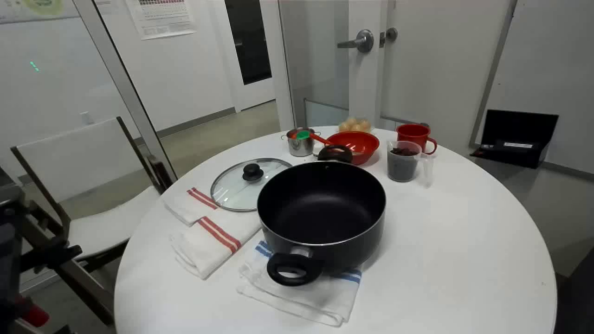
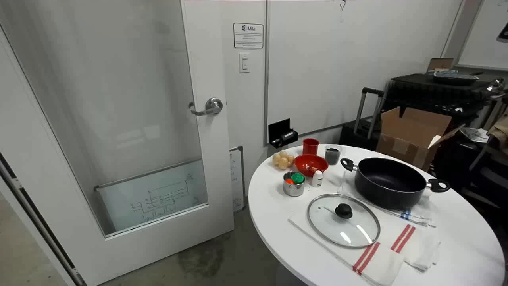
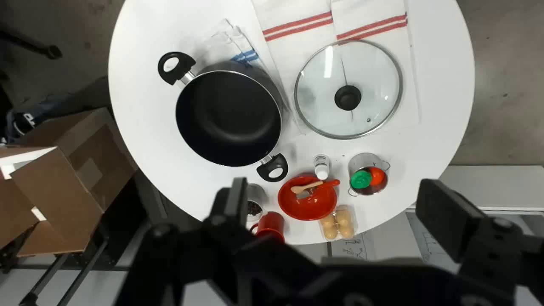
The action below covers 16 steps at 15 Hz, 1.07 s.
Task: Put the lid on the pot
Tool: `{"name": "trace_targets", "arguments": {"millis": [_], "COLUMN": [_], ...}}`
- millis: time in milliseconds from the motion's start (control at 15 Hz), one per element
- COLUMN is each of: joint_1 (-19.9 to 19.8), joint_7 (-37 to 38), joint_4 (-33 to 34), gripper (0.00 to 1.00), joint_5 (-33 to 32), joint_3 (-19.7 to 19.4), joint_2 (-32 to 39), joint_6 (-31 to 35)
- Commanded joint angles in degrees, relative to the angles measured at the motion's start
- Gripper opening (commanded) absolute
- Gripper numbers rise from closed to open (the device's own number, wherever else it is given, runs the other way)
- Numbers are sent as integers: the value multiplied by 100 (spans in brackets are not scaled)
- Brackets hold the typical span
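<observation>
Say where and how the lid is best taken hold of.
Probably by the knob, with the gripper open and coming straight down from above: the lid lies flat, and its small round knob points up at the centre, uncovered.

One black pot (image 3: 229,119), one lid (image 3: 348,97), one bowl (image 3: 309,210), one mug (image 3: 272,223)

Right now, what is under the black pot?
A folded white towel with blue stripes sticks out from beneath the pot. How far it reaches, or whether anything else lies there, cannot be told: the pot covers it.
</observation>
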Motion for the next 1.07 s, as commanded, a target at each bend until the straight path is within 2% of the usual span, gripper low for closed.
{"name": "trace_targets", "arguments": {"millis": [0,667,1000], "joint_1": [104,84,105], "joint_7": [50,6,-320], "joint_4": [11,24,208], "gripper": [100,100,100], "joint_5": [-63,-105,-41], "joint_3": [-86,-106,-294], "joint_2": [19,117,882], "joint_6": [-11,51,143]}}
